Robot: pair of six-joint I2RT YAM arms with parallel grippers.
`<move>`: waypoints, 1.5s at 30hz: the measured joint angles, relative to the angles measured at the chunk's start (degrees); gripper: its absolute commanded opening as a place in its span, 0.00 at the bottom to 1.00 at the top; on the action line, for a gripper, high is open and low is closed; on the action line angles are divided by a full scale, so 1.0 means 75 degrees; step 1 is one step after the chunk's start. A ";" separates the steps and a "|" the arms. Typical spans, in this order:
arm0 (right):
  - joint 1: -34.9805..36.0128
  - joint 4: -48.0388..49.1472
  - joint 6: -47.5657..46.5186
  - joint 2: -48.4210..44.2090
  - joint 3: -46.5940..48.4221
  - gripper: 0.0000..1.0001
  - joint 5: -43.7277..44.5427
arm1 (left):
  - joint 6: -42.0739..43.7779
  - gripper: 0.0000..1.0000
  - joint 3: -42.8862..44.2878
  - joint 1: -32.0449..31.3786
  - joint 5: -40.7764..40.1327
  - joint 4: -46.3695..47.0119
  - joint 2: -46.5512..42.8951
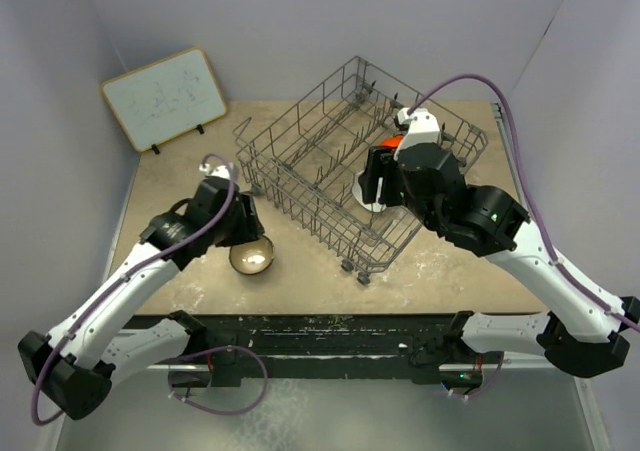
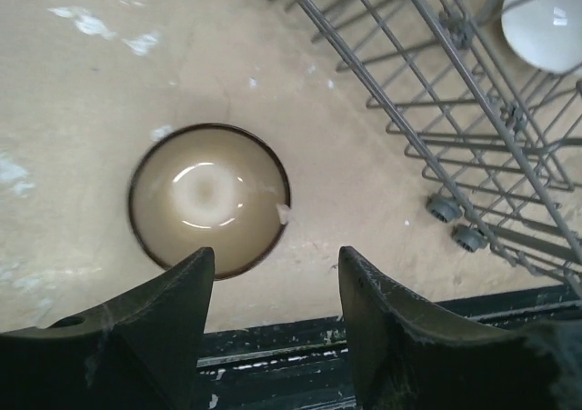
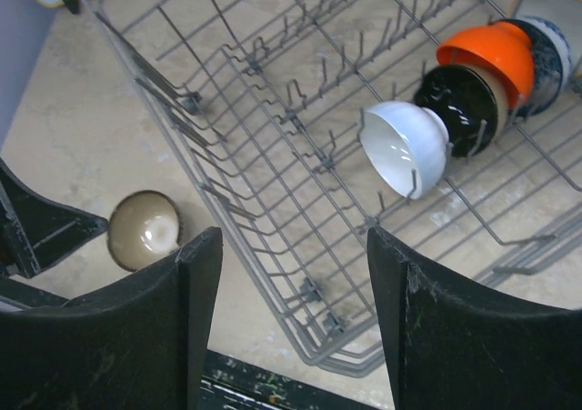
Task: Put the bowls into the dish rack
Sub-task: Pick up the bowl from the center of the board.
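The brown bowl (image 1: 252,258) with its cream inside stands upright on the table, left of the dish rack (image 1: 300,161). My left gripper (image 2: 275,265) hovers open over its near rim (image 2: 209,199), the left fingertip overlapping the edge and the jaws empty. In the rack (image 3: 273,119), the white bowl (image 3: 405,146), black bowl (image 3: 459,96), orange-red bowl (image 3: 486,55) and blue-and-white bowl (image 3: 550,46) stand on edge in a row. My right gripper (image 3: 293,242) hangs open and empty above the rack's near corner, close to the white bowl (image 1: 365,193).
A white board (image 1: 165,98) leans at the back left. The rack's small wheels (image 2: 455,224) rest on the table near the brown bowl. A black rail (image 1: 320,326) runs along the table's near edge. Grey walls close in on both sides.
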 measured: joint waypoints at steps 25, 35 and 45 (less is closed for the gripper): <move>-0.0490 -0.0370 -0.0093 -0.0909 -0.1151 0.70 -0.0087 | -0.1209 0.47 -0.1393 -0.2973 -0.2133 0.1096 0.1778; -0.0589 -0.0242 -0.0239 -0.0726 -0.1151 0.70 -0.0210 | -0.0898 0.44 -0.2063 -0.3127 -0.2763 0.1664 0.1827; -0.0749 -0.0154 -0.0350 -0.0731 -0.1151 0.71 -0.0210 | -0.0685 0.14 -0.2154 -0.3159 -0.2885 0.2180 0.2328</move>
